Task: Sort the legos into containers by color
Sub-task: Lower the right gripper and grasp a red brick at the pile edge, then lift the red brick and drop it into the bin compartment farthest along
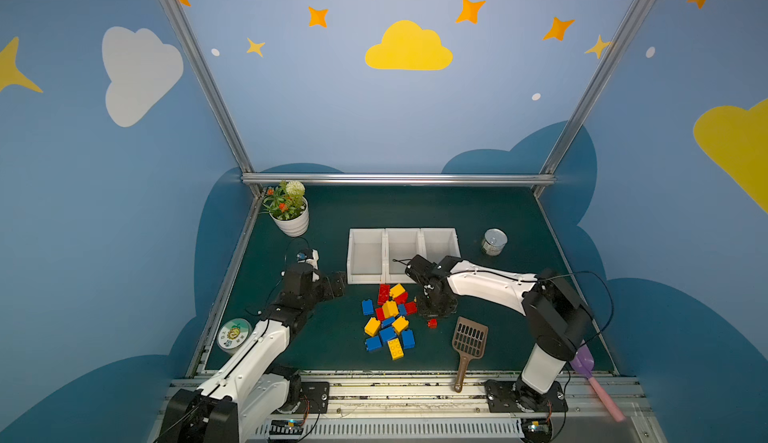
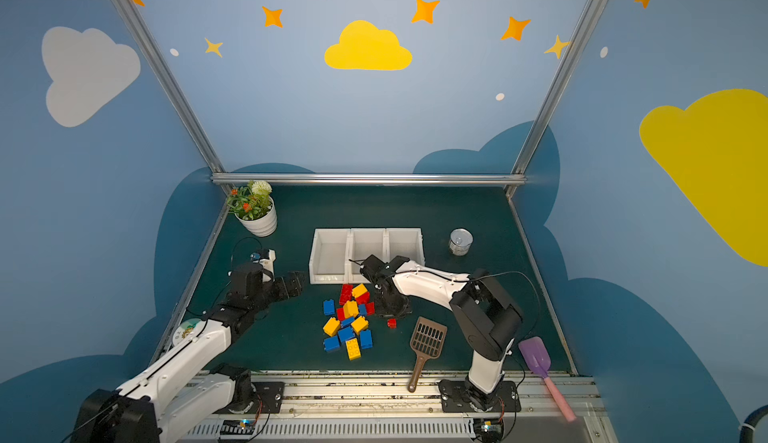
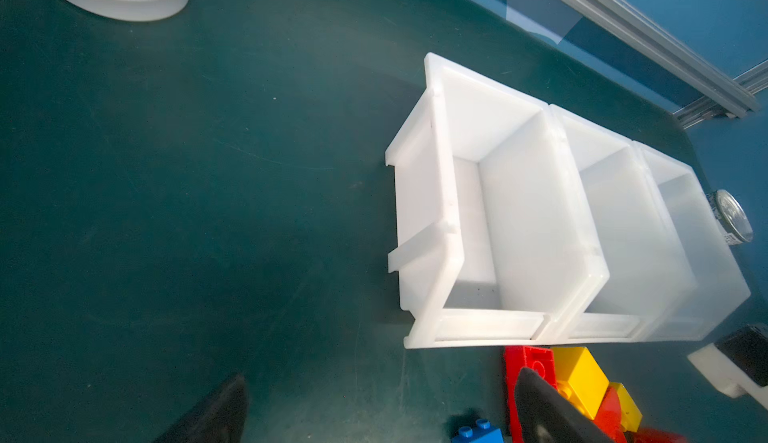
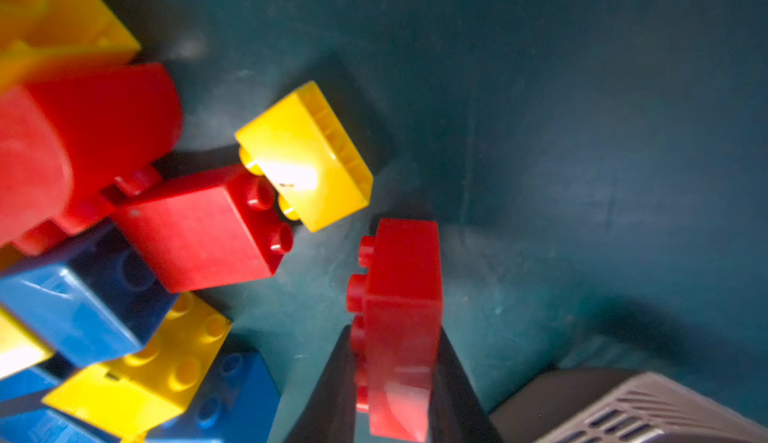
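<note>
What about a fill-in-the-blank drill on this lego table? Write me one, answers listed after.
1. The right claw is shut on a ___ lego.
2. All ___ white containers hold no legos yet.
3. The left claw is ___, holding nothing.

Answers: red; three; open

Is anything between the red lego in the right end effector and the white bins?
Nothing visible does. The right end effector holds the red lego just in front of the empty white bins; only their front wall must be cleared.
</note>
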`<state>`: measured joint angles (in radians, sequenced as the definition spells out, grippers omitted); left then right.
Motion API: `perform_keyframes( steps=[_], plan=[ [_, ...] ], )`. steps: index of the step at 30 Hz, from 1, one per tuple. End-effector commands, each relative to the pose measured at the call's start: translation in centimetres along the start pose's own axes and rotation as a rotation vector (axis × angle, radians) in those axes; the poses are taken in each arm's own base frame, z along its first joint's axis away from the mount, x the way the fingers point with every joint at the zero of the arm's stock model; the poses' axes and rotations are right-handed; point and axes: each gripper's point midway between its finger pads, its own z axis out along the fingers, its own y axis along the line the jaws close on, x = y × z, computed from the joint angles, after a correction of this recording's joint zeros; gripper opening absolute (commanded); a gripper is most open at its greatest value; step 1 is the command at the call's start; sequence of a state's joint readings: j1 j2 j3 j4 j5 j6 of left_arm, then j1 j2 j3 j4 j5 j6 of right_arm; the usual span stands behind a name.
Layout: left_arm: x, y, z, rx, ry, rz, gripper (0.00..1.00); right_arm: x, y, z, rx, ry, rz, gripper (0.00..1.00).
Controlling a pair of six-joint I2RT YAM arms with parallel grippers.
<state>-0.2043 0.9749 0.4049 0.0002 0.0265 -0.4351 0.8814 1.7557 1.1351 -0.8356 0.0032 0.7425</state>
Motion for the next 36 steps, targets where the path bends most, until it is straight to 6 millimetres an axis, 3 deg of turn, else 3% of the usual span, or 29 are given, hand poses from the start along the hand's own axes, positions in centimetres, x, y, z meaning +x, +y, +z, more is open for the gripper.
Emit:
perform_keyframes(
  steps=[1, 6, 13, 18, 23, 25, 31, 36],
  plan=[
    [0.0, -0.1, -0.1, 0.004, -0.009, -0.004, 1.0, -0.6, -0.5, -2.0, -0.004, -0.057, -0.002, 0.14],
    [-0.1, -0.1, -0.2, 0.005, -0.013, -0.004, 1.0, -2.4, -0.8, -5.2, -0.013, -0.131, -0.037, 0.13],
    [-0.1, -0.3, -0.2, 0.015, -0.007, -0.006, 1.0, -8.8, -3.4, -8.6, -0.022, -0.236, -0.028, 0.13],
    [0.0, -0.6, 0.0, 0.029, 0.003, -0.012, 1.0, -13.9, -4.1, -7.6, -0.038, -0.254, 0.007, 0.14],
    [0.1, -0.9, 0.0, 0.043, 0.013, -0.012, 1.0, -17.2, -3.7, -6.2, -0.066, -0.237, 0.017, 0.14],
    [0.2, -1.0, 0.0, 0.046, 0.016, -0.012, 1.0, -17.9, -3.5, -5.8, -0.063, -0.231, 0.01, 0.17],
    [0.5, -1.4, 0.0, 0.06, 0.027, 0.004, 1.0, -18.5, -4.0, -5.3, -0.052, -0.217, 0.018, 0.42],
    [0.9, -2.6, 0.0, 0.084, 0.06, 0.044, 0.99, -18.0, -4.4, -5.8, -0.051, -0.218, 0.023, 0.49]
  ],
)
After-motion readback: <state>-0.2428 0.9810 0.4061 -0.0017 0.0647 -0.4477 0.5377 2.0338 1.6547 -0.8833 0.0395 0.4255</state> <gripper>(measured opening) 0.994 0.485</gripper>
